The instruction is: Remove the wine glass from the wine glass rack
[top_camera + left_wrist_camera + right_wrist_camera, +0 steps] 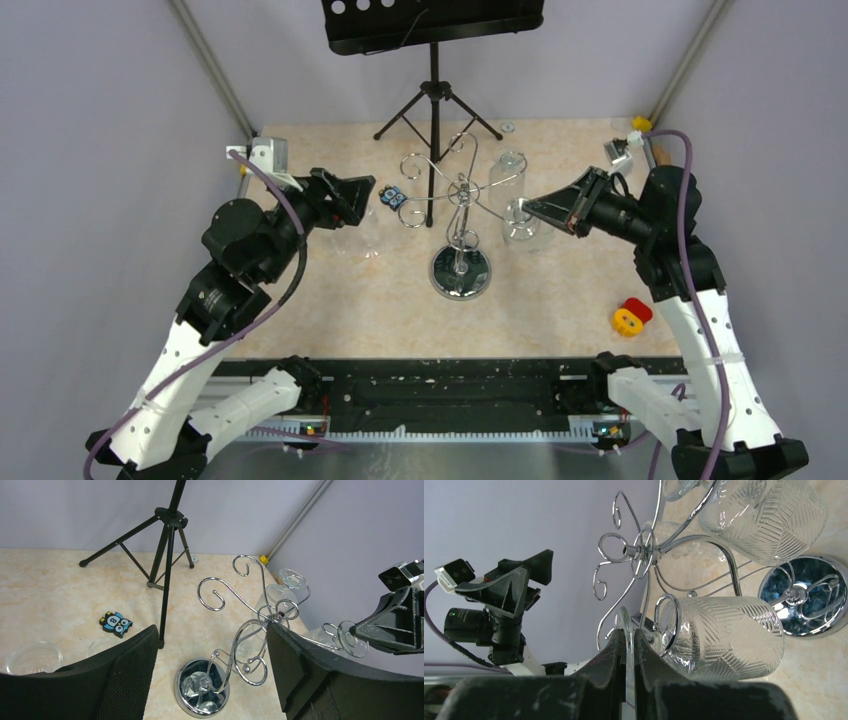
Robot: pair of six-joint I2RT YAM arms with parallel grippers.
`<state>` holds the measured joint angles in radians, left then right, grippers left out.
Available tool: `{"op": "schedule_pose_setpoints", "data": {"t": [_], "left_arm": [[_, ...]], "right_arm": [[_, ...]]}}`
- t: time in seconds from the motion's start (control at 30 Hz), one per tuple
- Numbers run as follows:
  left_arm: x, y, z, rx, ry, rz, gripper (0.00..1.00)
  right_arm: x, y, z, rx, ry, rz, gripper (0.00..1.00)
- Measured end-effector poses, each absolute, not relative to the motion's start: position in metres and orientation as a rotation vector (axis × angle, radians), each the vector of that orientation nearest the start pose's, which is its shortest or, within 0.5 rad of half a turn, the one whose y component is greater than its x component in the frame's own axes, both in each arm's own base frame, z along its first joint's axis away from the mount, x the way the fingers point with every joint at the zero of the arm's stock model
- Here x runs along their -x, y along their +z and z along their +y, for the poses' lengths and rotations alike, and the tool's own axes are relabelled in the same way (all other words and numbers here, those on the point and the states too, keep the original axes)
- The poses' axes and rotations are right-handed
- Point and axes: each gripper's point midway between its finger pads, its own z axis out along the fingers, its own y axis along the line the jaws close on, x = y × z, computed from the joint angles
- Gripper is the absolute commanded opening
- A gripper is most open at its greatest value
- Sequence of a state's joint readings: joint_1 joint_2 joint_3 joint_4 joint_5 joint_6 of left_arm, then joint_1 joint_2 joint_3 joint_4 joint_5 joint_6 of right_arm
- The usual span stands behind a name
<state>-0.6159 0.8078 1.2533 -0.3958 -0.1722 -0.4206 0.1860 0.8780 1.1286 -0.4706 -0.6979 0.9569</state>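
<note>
- Matte black fingers (611, 655) of the right gripper (629, 632), closest to the right wrist lens: pressed together on the thin, flat foot disc of a clear wine glass with a ribbed, chevron-cut bowl (724, 635).
- Wine glass: hangs foot-up from a curled hook arm on the right side of the shiny chrome wire wine glass rack (461, 272). Stem sits inside the wire loop, bowl below it, not yet off the rack.
- Wine glass rack: round mirror-like base, thin central post, scrolled wire arms tipped with small balls. Stands upright mid-table on the beige, marbled, matte tabletop (330, 300).
- Second clear ribbed glass (507, 170): hangs from a farther arm, just behind the gripped one, with the same cut pattern on its bowl.
- Left gripper (362, 190): jaws spread wide, holding nothing, off to the rack's left and apart from it. Broad black pads (125, 680), the left-hand one with a fine mesh texture.
- Clear round glassware (32, 657): rests on the table near the left gripper, exact shape hard to tell.
- Small flat blue-and-black owl-like figure (392, 197): lies between the left gripper and the rack.
- Black metal tripod music stand (433, 25): at the far edge, perforated tray on top, three thin splayed legs.
- Small red-and-yellow plastic toy (631, 316): on the table beside the right arm.
</note>
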Motion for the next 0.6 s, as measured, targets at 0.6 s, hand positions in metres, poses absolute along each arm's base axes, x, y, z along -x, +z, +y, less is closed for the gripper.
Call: {"op": "schedule_pose_setpoints", "data": {"t": [0.6], "left_arm": [[-0.24,0.436,-0.154,-0.013,-0.692,1.569,0.82]], "right_arm": [[-0.243,0.367,0.203,-0.195,1.417,1.942,0.0]]}}
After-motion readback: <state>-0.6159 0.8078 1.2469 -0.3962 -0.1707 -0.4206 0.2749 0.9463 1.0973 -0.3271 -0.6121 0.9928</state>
